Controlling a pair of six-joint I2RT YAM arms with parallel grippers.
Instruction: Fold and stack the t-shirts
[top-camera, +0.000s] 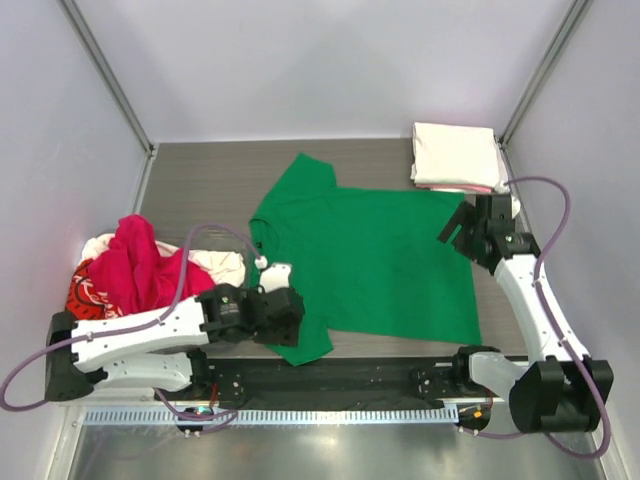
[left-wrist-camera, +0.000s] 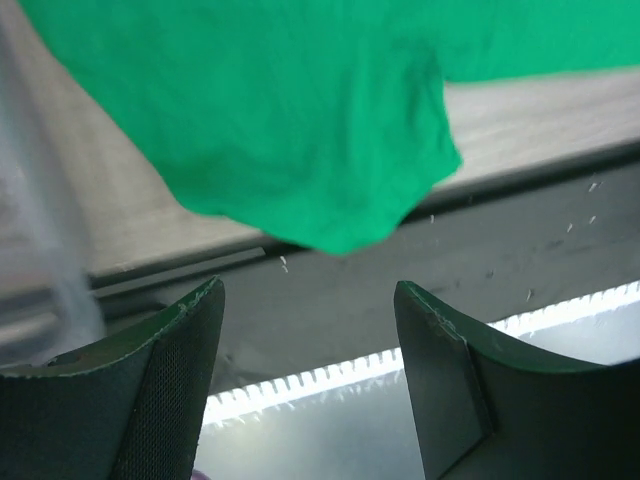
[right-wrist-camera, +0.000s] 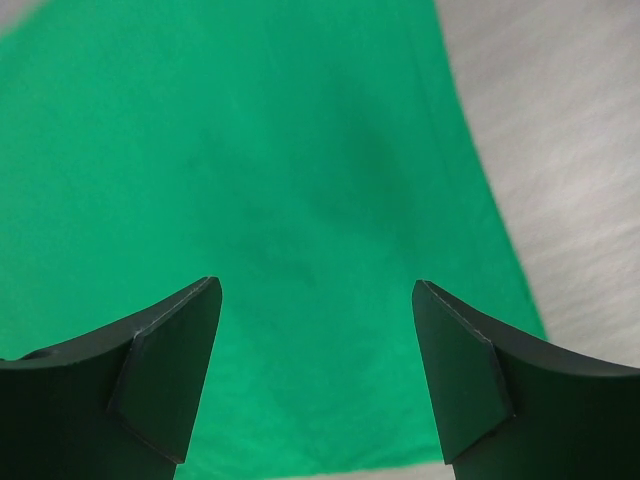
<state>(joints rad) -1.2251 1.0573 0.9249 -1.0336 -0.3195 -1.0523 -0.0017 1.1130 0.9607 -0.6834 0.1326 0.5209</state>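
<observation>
A bright green t-shirt (top-camera: 370, 255) lies spread flat in the middle of the table. My left gripper (top-camera: 290, 312) hovers open at its near-left sleeve (left-wrist-camera: 300, 120), nothing between the fingers (left-wrist-camera: 175, 350). My right gripper (top-camera: 456, 228) is open just above the shirt's right side (right-wrist-camera: 300, 180), also holding nothing. A folded cream-white t-shirt (top-camera: 455, 152) with a pink one under it (top-camera: 470, 187) sits at the back right. At the left lies a loose pile: a magenta-red t-shirt (top-camera: 135, 262), a white one (top-camera: 220, 265) and a red one with white print (top-camera: 88, 295).
A black rail (top-camera: 350, 372) and a white toothed strip (top-camera: 300, 412) run along the near table edge. Grey walls close in the back and both sides. A clear plastic edge (left-wrist-camera: 40, 230) shows at the left of the left wrist view.
</observation>
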